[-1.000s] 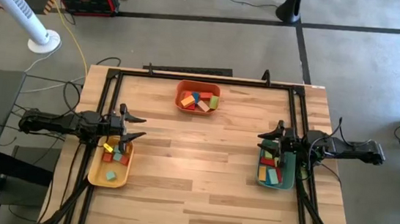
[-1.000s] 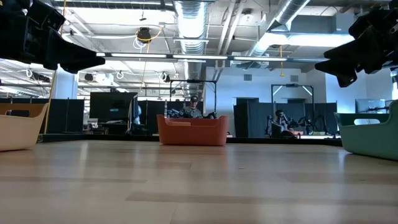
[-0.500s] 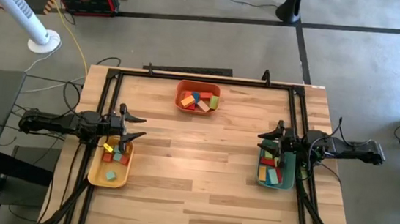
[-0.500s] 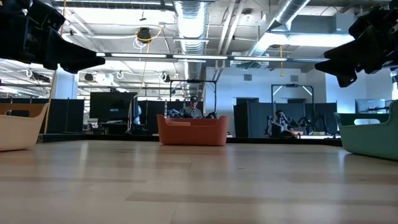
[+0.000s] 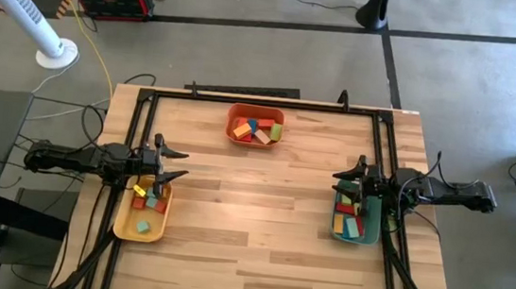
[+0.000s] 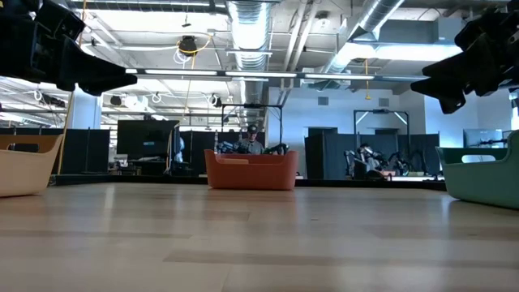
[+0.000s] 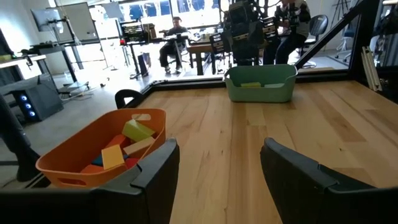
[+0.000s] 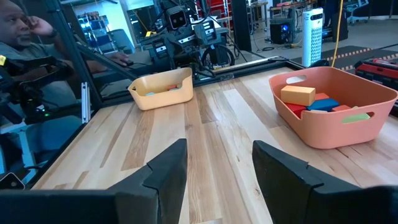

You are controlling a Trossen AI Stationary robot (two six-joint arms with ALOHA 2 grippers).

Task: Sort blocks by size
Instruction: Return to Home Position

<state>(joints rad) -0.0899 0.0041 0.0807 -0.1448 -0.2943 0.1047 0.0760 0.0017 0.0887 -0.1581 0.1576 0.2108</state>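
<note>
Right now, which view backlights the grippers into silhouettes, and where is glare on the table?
Low view: bright ceiling lights leave the left gripper and the right gripper as dark silhouettes. Left wrist view: window light lays a pale sheen on the table. High view: even light, no hard shadows.

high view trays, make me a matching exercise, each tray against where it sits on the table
Column one
A. orange tray
B. yellow tray
C. green tray

Column two
1. by the right tool
2. midway between the two arms, toward the picture's top
3. by the left tool

Pairs: A-2, B-3, C-1
</note>
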